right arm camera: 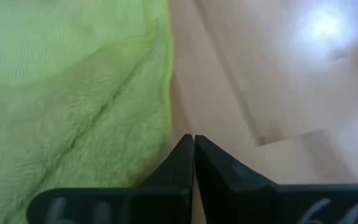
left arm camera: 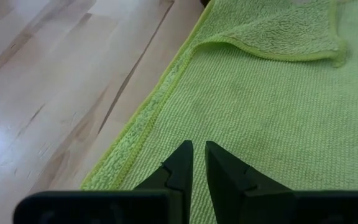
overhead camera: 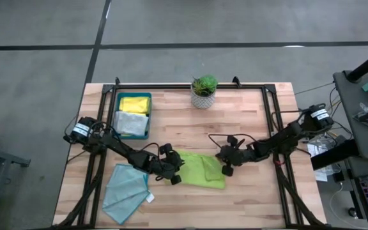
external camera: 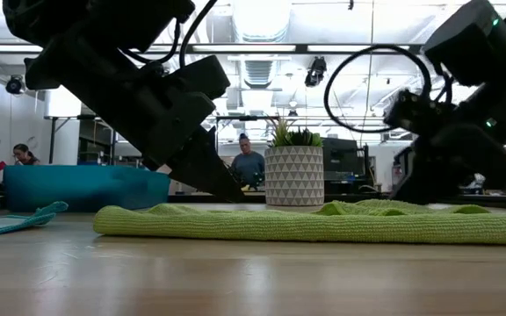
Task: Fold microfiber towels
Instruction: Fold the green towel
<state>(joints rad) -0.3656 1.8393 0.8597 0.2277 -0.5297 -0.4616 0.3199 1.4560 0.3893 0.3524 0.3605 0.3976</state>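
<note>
The lime green towel (overhead camera: 200, 169) lies flat on the table's middle near part, with one flap folded over on its right part (left arm camera: 278, 31). My left gripper (overhead camera: 174, 174) stands low over the towel's left edge (left arm camera: 148, 118), its fingers (left arm camera: 182, 162) all but shut with a slim gap and nothing between them. My right gripper (overhead camera: 226, 165) is shut and empty at the towel's right edge (right arm camera: 168, 93). The light teal towel (overhead camera: 126, 185) with its white tag lies crumpled near the front left. A yellow towel (overhead camera: 135, 103) and a pale grey towel (overhead camera: 130, 122) lie in the tray. My left gripper slants down from the table's left onto the green towel just inside its left edge (left arm camera: 166, 143); I cannot tell whether the tips touch the cloth. My right gripper slants down from the table's right, its shut tips (right arm camera: 193, 140) beside the towel's right edge; I cannot tell whether they touch.
The dark teal tray (overhead camera: 147, 115) stands at the back left. A potted plant (overhead camera: 204, 91) in a white patterned pot stands at the back middle. A black frame (overhead camera: 190, 87) runs along the table's far and side edges. People sit in the room beyond the table.
</note>
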